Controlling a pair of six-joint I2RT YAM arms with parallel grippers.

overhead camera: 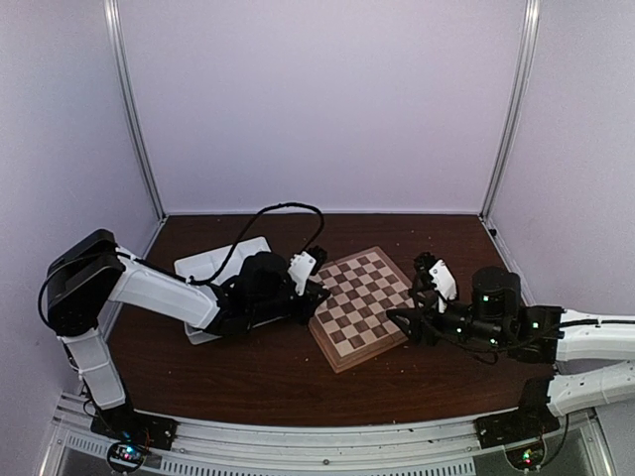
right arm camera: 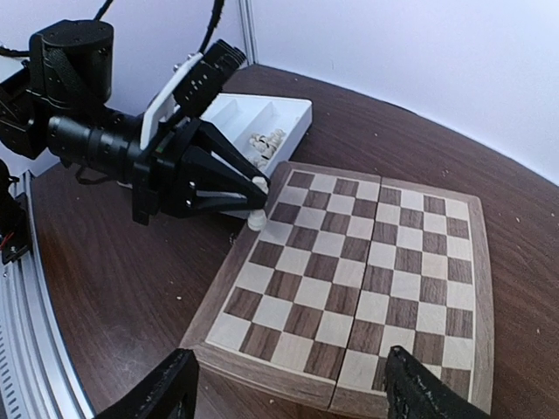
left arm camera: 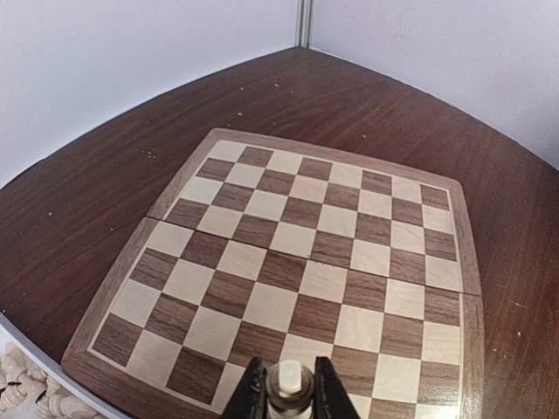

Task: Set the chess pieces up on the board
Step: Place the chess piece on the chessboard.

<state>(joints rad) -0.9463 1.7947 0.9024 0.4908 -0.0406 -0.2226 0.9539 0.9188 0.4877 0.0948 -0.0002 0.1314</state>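
Observation:
The checkered wooden board (overhead camera: 362, 307) lies in the middle of the table with no pieces on its squares. My left gripper (overhead camera: 319, 291) is shut on a cream-white chess piece (left arm camera: 288, 377) and holds it upright over the board's left edge. The right wrist view shows that piece (right arm camera: 257, 218) low over the border, beside a square near the middle of that edge. Several more cream pieces (right arm camera: 266, 140) lie in the white tray (right arm camera: 293, 118). My right gripper (overhead camera: 402, 319) is open and empty, hovering over the board's right edge with fingers (right arm camera: 170, 393) wide apart. No dark pieces show.
The white compartmented tray (overhead camera: 223, 260) stands left of the board, behind the left arm; its corner with pieces shows in the left wrist view (left arm camera: 17, 384). A black cable (overhead camera: 288, 210) loops above the left arm. Walls close the back and sides.

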